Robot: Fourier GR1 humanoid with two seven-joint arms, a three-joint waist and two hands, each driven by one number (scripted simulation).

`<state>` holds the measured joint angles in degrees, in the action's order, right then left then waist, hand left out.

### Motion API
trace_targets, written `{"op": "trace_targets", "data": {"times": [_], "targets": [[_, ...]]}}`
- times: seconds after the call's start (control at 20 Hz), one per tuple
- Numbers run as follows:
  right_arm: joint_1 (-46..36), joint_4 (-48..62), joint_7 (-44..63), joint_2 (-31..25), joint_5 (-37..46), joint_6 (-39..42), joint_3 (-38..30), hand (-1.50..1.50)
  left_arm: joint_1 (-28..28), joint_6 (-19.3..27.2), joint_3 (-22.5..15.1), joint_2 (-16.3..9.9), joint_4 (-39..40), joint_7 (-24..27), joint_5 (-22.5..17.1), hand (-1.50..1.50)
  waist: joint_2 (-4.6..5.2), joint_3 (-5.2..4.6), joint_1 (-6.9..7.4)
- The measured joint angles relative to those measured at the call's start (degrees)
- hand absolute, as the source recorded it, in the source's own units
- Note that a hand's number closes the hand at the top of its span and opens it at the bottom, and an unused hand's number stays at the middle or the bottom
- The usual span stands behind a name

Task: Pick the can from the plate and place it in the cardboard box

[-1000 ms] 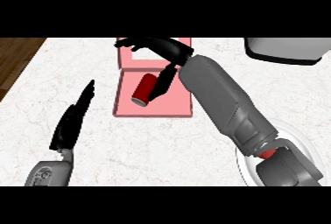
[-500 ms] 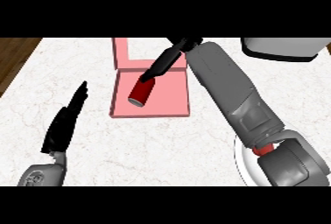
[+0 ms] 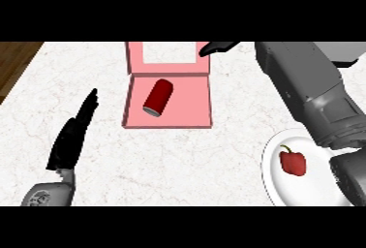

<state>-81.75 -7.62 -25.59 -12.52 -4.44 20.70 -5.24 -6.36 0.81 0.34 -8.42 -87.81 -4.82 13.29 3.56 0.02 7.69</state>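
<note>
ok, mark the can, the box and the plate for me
red can [image 3: 158, 97], head view, middle of its side
pink box [image 3: 203, 100], head view, bare floor right of the can
white plate [image 3: 275, 180], head view, bare left rim

A red can with a silvery grey end lies in a pink cardboard box, whose raised lid frames a white panel within a pink border. The counter is white marble-patterned stone threaded with faint grey veins, and a strip of dark brown wood grain shows at its upper left corner. A white plate at lower right carries a red bell pepper with a dark green stem. The left hand is black on a grey forearm, and the right hand is likewise black, its forearm mid-grey with darker grey segments.
</note>
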Motion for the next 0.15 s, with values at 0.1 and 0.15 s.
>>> {"op": "trace_targets", "data": {"times": [0.1,0.15], "targets": [[0.4,0.3,-0.6,-2.1,-0.1,1.4,-0.3,-1.50,-0.1,-0.1,-0.1,0.0,0.1,0.3,0.0,0.00,0.31,0.02,0.27],[0.4,0.4,-0.9,-3.1,-0.1,2.3,-0.4,-1.50,-0.1,-0.2,-0.2,-0.1,-0.1,0.5,0.1,0.00,0.45,0.03,0.50]]}}
